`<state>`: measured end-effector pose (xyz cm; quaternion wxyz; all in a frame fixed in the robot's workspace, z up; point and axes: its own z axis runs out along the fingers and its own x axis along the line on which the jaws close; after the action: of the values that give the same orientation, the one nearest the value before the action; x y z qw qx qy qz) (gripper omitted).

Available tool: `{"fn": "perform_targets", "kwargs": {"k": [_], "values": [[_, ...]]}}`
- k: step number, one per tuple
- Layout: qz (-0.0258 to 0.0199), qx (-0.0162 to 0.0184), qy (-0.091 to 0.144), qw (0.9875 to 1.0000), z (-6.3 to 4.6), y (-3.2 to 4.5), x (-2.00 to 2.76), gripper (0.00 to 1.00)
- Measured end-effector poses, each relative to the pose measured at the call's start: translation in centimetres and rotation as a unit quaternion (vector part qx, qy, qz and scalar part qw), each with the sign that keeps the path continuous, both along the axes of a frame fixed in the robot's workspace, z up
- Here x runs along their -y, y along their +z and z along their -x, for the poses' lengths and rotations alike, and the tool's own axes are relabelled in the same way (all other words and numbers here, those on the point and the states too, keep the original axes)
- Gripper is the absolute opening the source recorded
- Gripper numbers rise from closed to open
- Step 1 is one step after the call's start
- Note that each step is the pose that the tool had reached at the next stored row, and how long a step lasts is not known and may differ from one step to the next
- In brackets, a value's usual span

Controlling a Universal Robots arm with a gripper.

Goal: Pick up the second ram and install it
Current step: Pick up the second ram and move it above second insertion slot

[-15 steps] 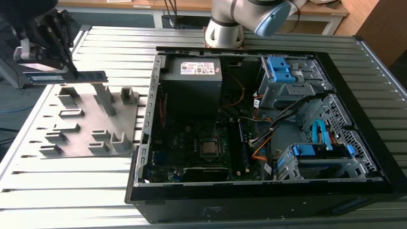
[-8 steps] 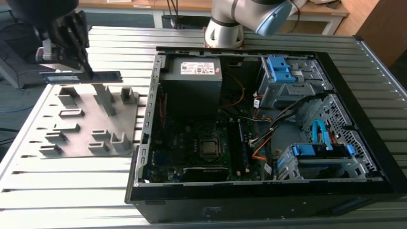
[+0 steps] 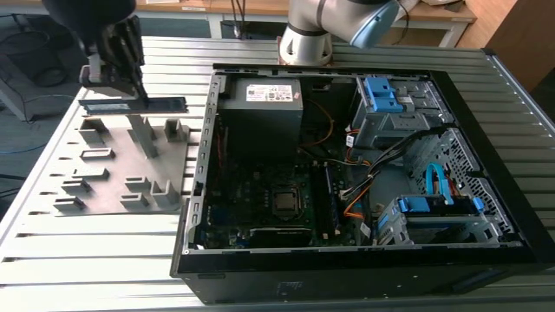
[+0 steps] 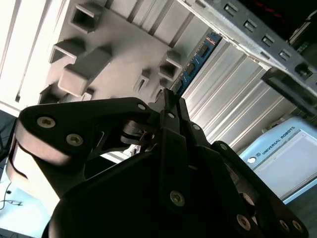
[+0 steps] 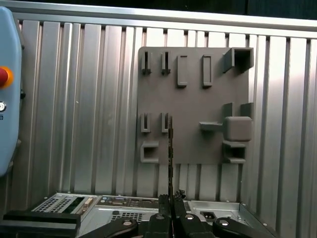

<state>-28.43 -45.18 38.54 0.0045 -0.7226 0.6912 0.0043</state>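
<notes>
Nearest the lens in the second wrist view is the gripper (image 4: 171, 101), with its dark housing in the foreground. We list the remaining items by size.

1. Slatted metal table (image 3: 104, 260): carries everything.
2. Open computer case (image 3: 197, 195): lies on its side at the exterior view's right, motherboard (image 3: 277, 188) exposed.
3. Grey fixture (image 3: 108, 185): sits just beside the case, on the exterior view's left.
4. Second ram (image 3: 160, 104): pinched between the closed fingers, well above the fixture.

Hazards. The grip appears to sit off-centre, though the arm hides the contact itself. If so, we judge that the longer free end could pivot in the fingers under any knock. The lower edge is clear of the posts. A sideways move made too low could snag there and twist the stick.

Orientation. We read the long axis as level with the table, running across the exterior view, with one end toward the case. The board stands on edge. In the first wrist view the second ram (image 5: 170, 148) shows as a thin line running out from the gripper (image 5: 171, 203). In the second wrist view the second ram (image 4: 196, 60) shows its blue label strip.
</notes>
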Motion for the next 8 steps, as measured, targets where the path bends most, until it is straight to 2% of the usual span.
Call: {"fn": "perform_targets", "kwargs": {"k": [8], "values": [[-0.0001,0.0000,0.000,1.0000,-3.5,-0.01,0.00,0.14]]}}
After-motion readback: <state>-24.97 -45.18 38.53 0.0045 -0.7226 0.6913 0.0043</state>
